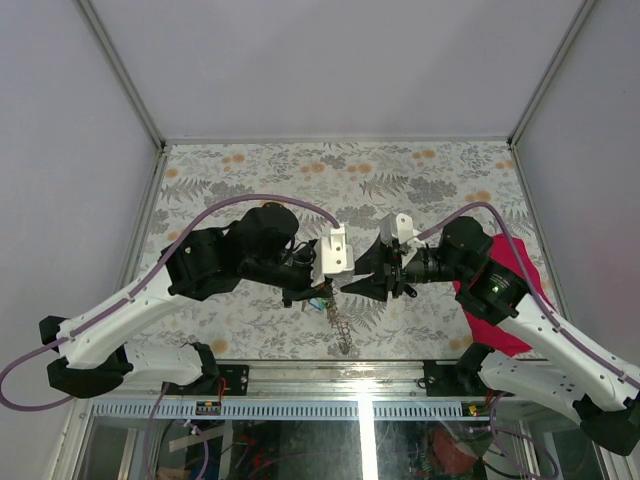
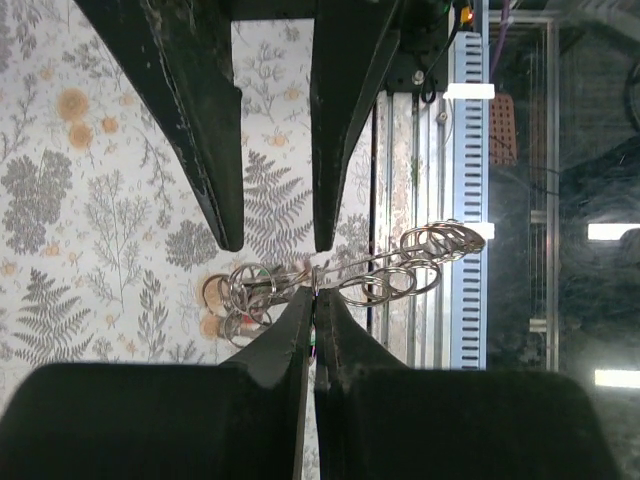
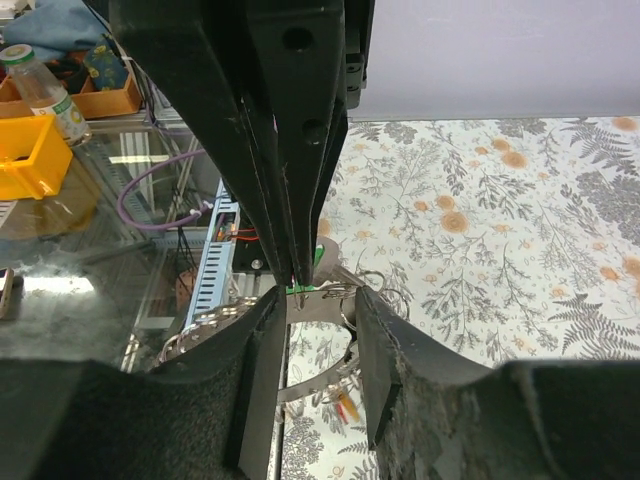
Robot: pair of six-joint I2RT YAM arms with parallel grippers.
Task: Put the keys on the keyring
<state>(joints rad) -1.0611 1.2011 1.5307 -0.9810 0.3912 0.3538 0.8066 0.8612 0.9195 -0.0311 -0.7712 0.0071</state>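
Observation:
My left gripper is shut on the keyring, held above the table's near edge. Its link chain trails to the right and hangs down in the top view. Several small rings bunch to the left of the grip. A green key head shows at the left fingertips. My right gripper faces the left one tip to tip, jaws apart just short of the ring's metal. Keys with yellow and red heads dangle below.
A crimson cloth lies under the right arm at the right. The table has a floral cover. Its near edge with a slotted cable rail lies just below the chain. Grey walls close three sides.

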